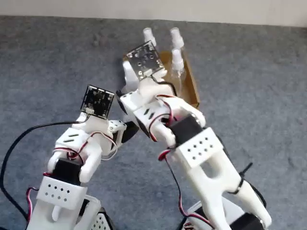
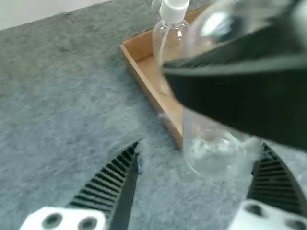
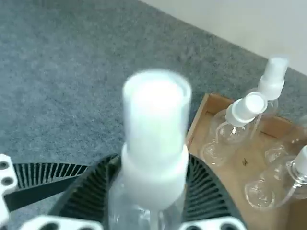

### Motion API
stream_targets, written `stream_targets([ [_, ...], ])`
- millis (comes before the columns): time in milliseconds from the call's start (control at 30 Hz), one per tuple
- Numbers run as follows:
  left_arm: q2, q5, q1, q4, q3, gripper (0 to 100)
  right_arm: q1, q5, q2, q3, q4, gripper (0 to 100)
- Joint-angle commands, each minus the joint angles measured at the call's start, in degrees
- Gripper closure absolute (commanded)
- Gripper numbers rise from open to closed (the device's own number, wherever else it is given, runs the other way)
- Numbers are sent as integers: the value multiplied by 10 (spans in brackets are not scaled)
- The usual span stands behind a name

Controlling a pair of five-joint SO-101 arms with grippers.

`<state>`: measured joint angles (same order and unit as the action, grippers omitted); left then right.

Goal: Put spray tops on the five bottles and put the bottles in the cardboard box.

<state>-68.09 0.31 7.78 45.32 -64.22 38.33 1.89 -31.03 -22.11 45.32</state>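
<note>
The grey felt [image 1: 57, 57] lay open on the whole left side and along the right side of the table, running back to a pale wall [image 1: 216, 9] at the far edge. The cardboard box [image 1: 193, 91] sat toward the back, right of centre, with its low walls facing open felt on three sides.

The crowded spot was the box's near-left corner, where both arms met. The right gripper [image 3: 153, 201] was clamped around the neck of a clear bottle [image 3: 154, 158], whose white spray top [image 3: 156, 100] was already on. The left wrist view showed that bottle's round base just beside the box's outer wall, outside the box. Whether it touched the felt could not be told.

The left gripper [image 2: 194, 184] sat low over the felt just in front of that base, with its ribbed fingers [image 2: 117, 179] spread wide — empty, one on either side of the bottle and clear of it.

At least three capped bottles [image 3: 240, 120] stood in the box, close together along its right wall and back. A black cable [image 1: 19, 139] looped over the felt by the left arm's base.
</note>
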Motion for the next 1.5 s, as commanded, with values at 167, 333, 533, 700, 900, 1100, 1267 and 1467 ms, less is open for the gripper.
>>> stream_targets([
  [167,-4,-7,-31,-19,-7,709,-65,26,-28,36,-80,995],
  [333,-4,-4,-124,-38,-19,709,-93,50,51,38,-128,995],
  [533,1,-4,-156,-60,-19,709,-94,53,160,40,-198,995],
  [700,1,-5,-156,-59,-19,709,-108,54,206,40,-231,995],
  [900,1,-5,-153,-60,-20,709,-116,54,219,40,-233,995],
  [1100,1,-5,-153,-60,-20,709,-115,50,222,40,-233,995],
  [1267,1,-5,-153,-58,-20,709,-99,50,222,39,-234,995],
  [1467,1,-5,-153,-58,-20,709,-86,50,223,40,-234,995],
])
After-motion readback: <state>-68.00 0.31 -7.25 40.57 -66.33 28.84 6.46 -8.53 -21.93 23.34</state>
